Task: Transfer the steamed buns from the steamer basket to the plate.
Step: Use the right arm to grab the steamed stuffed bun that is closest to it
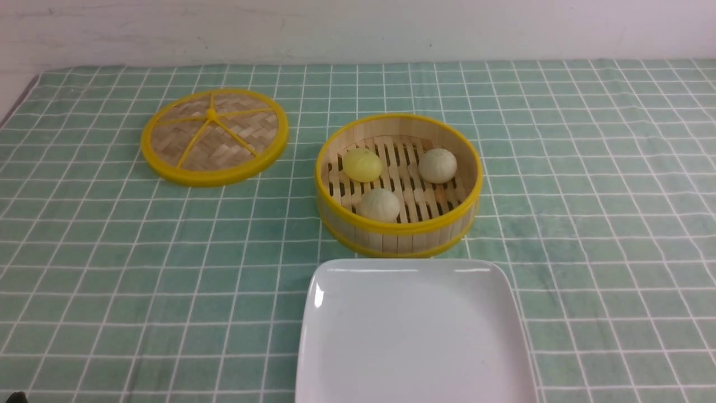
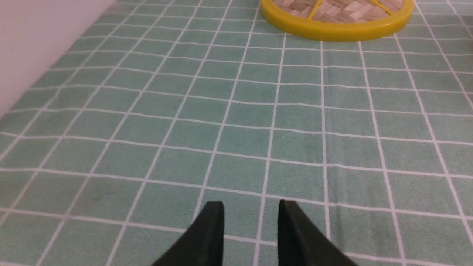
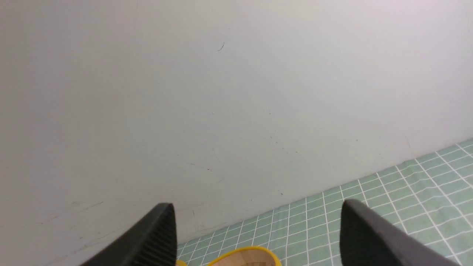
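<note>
All three steamed buns (image 1: 378, 204) are seen in the steamer basket (image 1: 397, 235), the plate (image 1: 414, 336) is bare, and the left end effector (image 2: 251, 218) and right end effector (image 3: 257, 205) are parted, empty.

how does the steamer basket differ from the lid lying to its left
The steamer basket is deep with a slatted floor and holds three buns; the lid is flat, woven, with yellow spokes, and empty. Both are round bamboo with yellow rims.
</note>
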### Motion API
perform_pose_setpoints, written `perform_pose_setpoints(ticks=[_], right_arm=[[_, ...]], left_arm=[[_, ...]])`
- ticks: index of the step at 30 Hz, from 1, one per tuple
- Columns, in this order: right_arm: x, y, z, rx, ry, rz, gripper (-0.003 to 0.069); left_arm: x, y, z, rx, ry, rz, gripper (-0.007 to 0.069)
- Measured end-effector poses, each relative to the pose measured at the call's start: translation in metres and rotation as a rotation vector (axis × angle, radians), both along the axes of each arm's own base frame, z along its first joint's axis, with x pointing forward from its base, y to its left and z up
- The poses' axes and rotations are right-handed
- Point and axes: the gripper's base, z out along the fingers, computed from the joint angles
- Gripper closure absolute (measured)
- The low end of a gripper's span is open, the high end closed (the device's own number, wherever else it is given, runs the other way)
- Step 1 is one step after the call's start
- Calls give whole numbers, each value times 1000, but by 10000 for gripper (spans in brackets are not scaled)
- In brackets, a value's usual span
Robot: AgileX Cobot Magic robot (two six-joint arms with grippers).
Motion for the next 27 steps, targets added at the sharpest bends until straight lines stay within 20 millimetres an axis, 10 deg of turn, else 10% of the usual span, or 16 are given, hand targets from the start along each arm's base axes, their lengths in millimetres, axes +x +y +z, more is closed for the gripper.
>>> perform_pose_setpoints(ticks=[12,27], right_arm=[[0,2,-3,11,36,29,90],[24,10,-8,-109,187,126,90]], left_arm=[[4,-4,28,-357,-353,3,384],[2,-3,45,-402,-544,-25,384]])
